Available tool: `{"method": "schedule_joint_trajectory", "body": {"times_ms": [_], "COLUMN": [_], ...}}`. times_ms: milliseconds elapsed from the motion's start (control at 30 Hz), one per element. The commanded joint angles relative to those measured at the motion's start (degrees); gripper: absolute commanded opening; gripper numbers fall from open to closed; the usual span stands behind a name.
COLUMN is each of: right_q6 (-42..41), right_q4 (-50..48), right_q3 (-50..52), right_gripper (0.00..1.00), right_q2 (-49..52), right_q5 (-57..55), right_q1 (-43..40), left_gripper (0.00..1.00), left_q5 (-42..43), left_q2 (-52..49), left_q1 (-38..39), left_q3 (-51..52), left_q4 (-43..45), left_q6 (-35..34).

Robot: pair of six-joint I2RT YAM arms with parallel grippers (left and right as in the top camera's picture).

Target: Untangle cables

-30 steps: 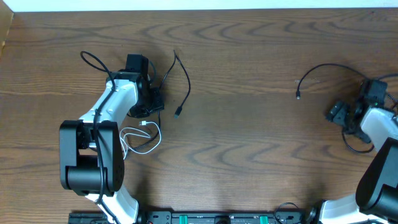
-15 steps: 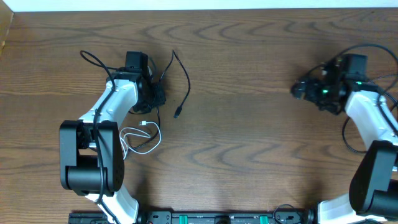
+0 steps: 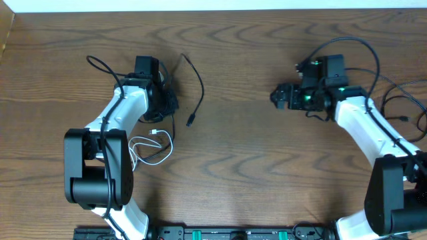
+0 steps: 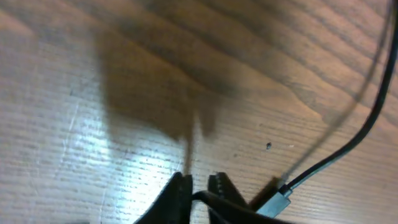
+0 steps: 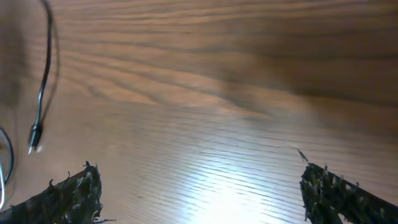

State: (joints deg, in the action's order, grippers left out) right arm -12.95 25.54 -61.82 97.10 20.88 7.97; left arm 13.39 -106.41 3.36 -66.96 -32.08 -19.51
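The left claw (image 4: 199, 186) pinches a thin, smooth black cable (image 4: 219, 203), with a grey plug end (image 4: 277, 200) just to its right. The right claw (image 5: 199, 177) gapes wide over the grained wooden surface (image 5: 217, 74).

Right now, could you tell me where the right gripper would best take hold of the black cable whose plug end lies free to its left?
Probably the straight stretch of the black cable just behind its plug, coming down from above with the open right gripper set across it. That run rises off the table, apart from the white cable.
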Motion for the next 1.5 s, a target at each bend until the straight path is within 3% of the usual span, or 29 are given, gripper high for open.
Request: {"method": "schedule_joint_trajectory", "body": {"times_ms": [0,167,467,767,800,833,900,1033,1200,1467], "right_q6": [0.6,0.6,0.6,0.6,0.6,0.9,0.8,0.8,2.6,16.8], "right_q4": [-0.8,-1.4,-2.7,-3.3,-3.6,-4.0,-4.4,-5.2,-6.5,-7.1], "right_q3": [-0.2,-0.2,-0.2,-0.2,-0.2,-0.2,-0.2,-0.2,-0.2,-0.2], "right_gripper": [0.99,0.99,0.99,0.99,0.99,0.99,0.99,0.99,0.99,0.99], "right_q2": [0.0,0.0,0.0,0.0,0.0,0.0,0.0,0.0,0.0,0.0], "right_q5": [0.3,0.3,3.5,4.9,5.9,7.4,8.4,8.4,8.4,8.4], "right_q1": [2.3,4.7,7.4,8.4,8.5,8.7,9.1,10.8,13.8,20.9], "left_gripper": [0.08,0.08,0.08,0.08,0.13,0.45,0.83,0.86,0.86,0.86], "left_q5": [0.1,1.5,20.0,18.2,16.2,13.7,10.9,5.9,5.6,0.4], "left_q2": [-0.3,-0.3,-0.3,0.4,0.4,0.4,0.4,0.6,3.1,6.2], "left_q1": [-0.4,-0.4,-0.4,-0.4,-0.4,-0.4,-0.4,-0.8,-3.9,-7.8], "left_q3": [0.9,0.8,-0.7,-4.7,-4.7,-4.7,-4.7,-4.7,-4.7,-4.7], "left_q4": [-0.2,0.1,2.0,2.1,2.0,1.3,-0.4,-4.2,-5.6,-6.4], "left_q6": [0.1,-2.3,-2.3,-3.7,-3.7,-3.7,-3.7,-2.6,-3.4,-3.3]}}
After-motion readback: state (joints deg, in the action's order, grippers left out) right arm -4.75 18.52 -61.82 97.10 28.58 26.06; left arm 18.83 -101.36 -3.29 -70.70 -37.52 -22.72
